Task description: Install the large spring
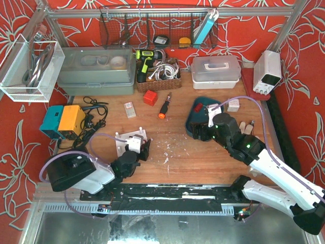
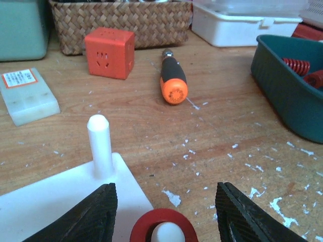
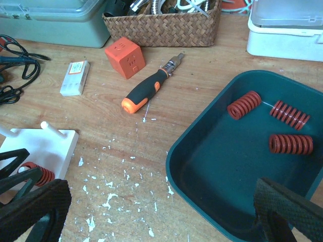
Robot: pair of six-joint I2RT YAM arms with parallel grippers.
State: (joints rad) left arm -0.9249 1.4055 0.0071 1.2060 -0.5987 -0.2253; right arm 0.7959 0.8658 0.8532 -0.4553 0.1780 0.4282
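The large spring (image 2: 151,216), a red coil, sits over a white peg of the white base (image 2: 50,201) at the bottom of the left wrist view. My left gripper (image 2: 165,187) straddles it, open, with both black pads standing clear of the coil. A second bare peg (image 2: 99,146) rises to the left. From above, the left gripper (image 1: 142,151) hangs at the base (image 1: 129,137). My right gripper (image 3: 161,206) is open and empty over the near rim of the teal tray (image 3: 174,151), which holds three red springs (image 3: 244,105). The right wrist view also catches the installed spring (image 3: 38,174).
An orange-handled screwdriver (image 1: 163,108) and an orange cube (image 1: 150,97) lie on the wood behind the base. A wicker basket (image 1: 157,76), a grey-green box (image 1: 96,71) and a white box (image 1: 216,68) line the back. Cables and a teal-yellow device (image 1: 63,121) sit at left.
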